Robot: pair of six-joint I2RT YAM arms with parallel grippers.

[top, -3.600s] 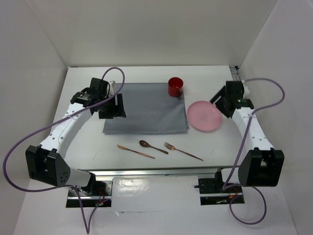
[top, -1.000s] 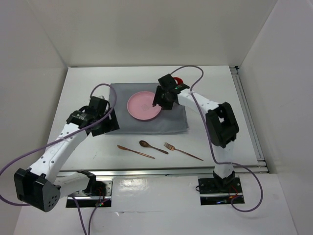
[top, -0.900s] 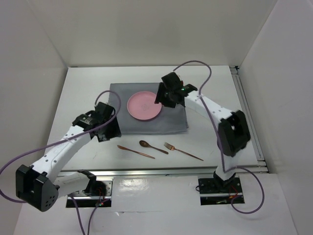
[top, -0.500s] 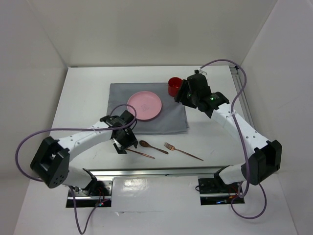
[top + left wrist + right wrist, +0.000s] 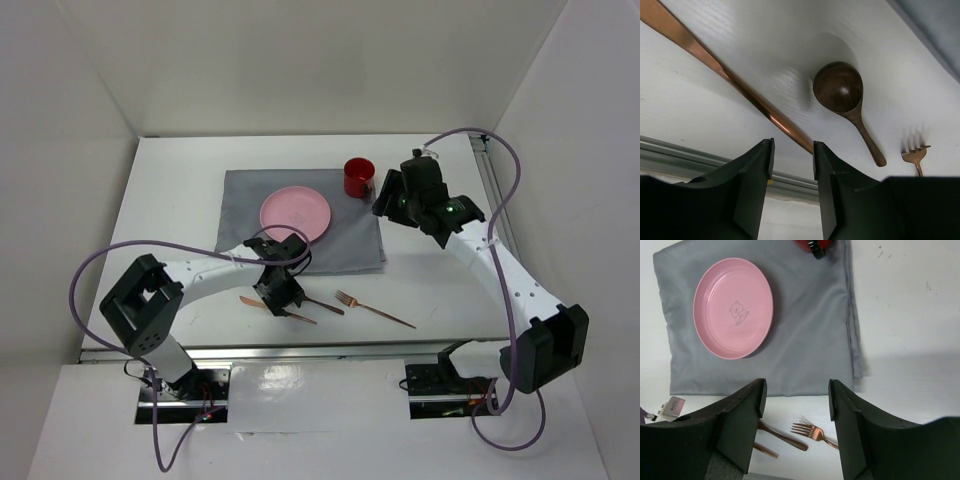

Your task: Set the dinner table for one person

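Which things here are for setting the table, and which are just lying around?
For the job: dinner table, grey cloth, pink plate, red mug, copper knife, dark brown spoon, copper fork.
Just there: purple cables, metal rail.

The left arm (image 5: 205, 268) and right arm (image 5: 512, 278) match — white tubular links between blocky black joint housings. A purple cable (image 5: 120, 246) loops loosely along each, from base toward the tool. Just behind the right gripper (image 5: 797, 385) a small green light (image 5: 449, 208) glows. The fingers (image 5: 752, 185) of the left gripper (image 5: 792, 147) are matte black and angular — so are the right's.
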